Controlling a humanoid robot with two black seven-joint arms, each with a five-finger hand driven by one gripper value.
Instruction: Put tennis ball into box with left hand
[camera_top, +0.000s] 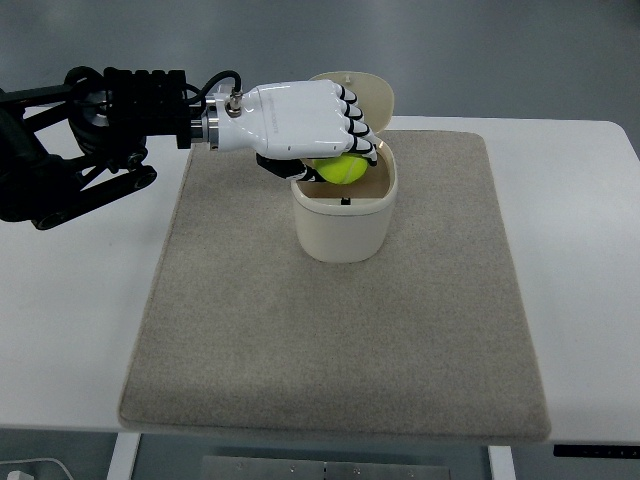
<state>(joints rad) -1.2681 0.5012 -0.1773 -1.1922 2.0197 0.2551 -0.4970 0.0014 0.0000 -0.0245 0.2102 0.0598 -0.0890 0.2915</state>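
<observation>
Top view: left hand holding a tennis ball over an open box on a mat.

Largest is the white table (590, 300), with a beige mat (340, 340) covering most of its middle. From the picture's left edge comes the dark left arm (90, 130) — it ends in a white left hand (315, 125) above the box's mouth. On the mat's far half stands a cream box (345, 220), its lid (375, 92) tipped open behind. The yellow-green tennis ball (343, 169) sits in the curled fingers (358, 128), gripped from above — just over the box's open mouth.
</observation>
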